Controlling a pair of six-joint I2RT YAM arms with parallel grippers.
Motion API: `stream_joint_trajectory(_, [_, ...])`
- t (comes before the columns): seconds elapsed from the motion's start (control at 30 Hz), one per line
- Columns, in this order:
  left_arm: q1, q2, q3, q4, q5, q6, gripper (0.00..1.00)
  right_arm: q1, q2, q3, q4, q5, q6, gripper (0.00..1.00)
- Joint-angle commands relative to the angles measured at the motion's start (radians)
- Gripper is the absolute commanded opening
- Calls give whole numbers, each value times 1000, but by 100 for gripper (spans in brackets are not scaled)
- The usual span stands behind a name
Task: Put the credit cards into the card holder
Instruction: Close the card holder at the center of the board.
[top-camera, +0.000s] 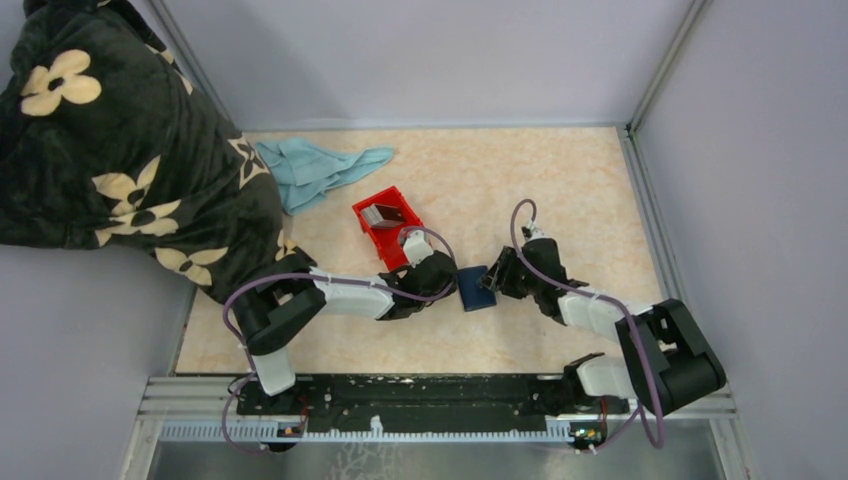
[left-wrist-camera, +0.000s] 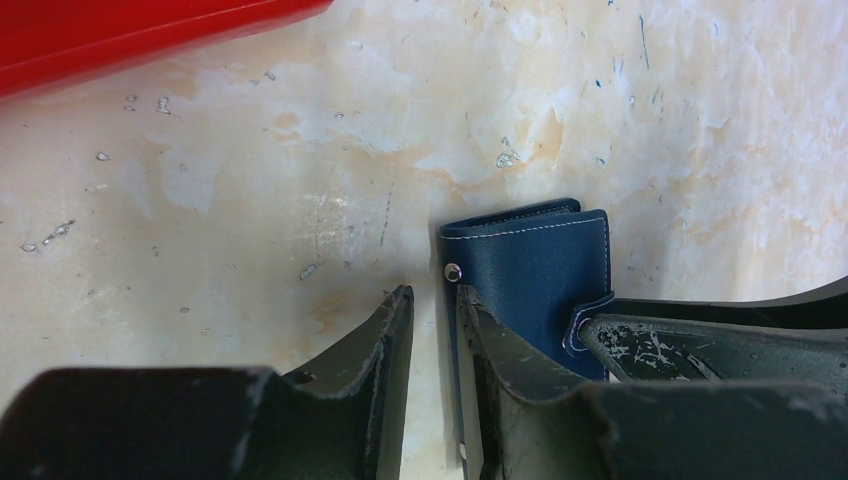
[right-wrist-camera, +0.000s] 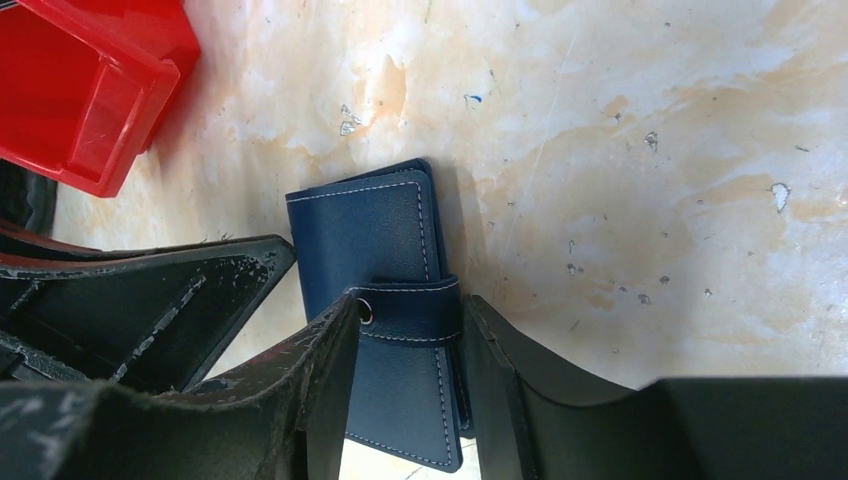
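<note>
The card holder (top-camera: 476, 288) is a navy wallet lying folded on the table between my two grippers. The right gripper (right-wrist-camera: 410, 305) is closing across its snap tab (right-wrist-camera: 412, 312), one finger at the tab's snap end and the other at the wallet's edge. The left gripper (left-wrist-camera: 433, 295) stands open by a narrow gap at the wallet's (left-wrist-camera: 535, 262) other edge; its right finger lies over that edge and bare table shows in the gap. The credit cards (top-camera: 385, 213), grey and brown, lie in the red bin (top-camera: 386, 245) just behind the left gripper (top-camera: 452, 283).
A light blue cloth (top-camera: 320, 170) lies at the back left. A black flowered blanket (top-camera: 120, 150) covers the left side. The red bin's wall (left-wrist-camera: 120, 35) runs close by the left wrist. Enclosure walls ring the table.
</note>
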Motion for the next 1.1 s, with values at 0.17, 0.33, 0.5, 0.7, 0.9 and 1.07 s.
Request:
stream_joint_trajectory(0.17, [3, 79, -47, -175, 40, 23, 31, 1, 22, 2, -114, 39, -20, 42])
stream_joint_trajectory(0.33, [3, 84, -43, -175, 40, 23, 31, 2, 18, 2, -156, 45, -34, 42])
stream_joint_trajectory(0.5, [3, 87, -34, -182, 38, 24, 31, 1, 28, 6, -180, 45, -38, 42])
stream_joint_trajectory(0.7, [3, 91, -21, -192, 30, 32, 31, 1, 41, 1, -199, 40, -35, 41])
stream_joint_trajectory(0.9, [3, 107, -2, -197, 30, 40, 31, 3, 35, 0, -232, 41, -28, 40])
stream_joint_trajectory(1.07, [4, 113, 8, -201, 25, 48, 31, 17, 29, -9, -251, 55, -18, 39])
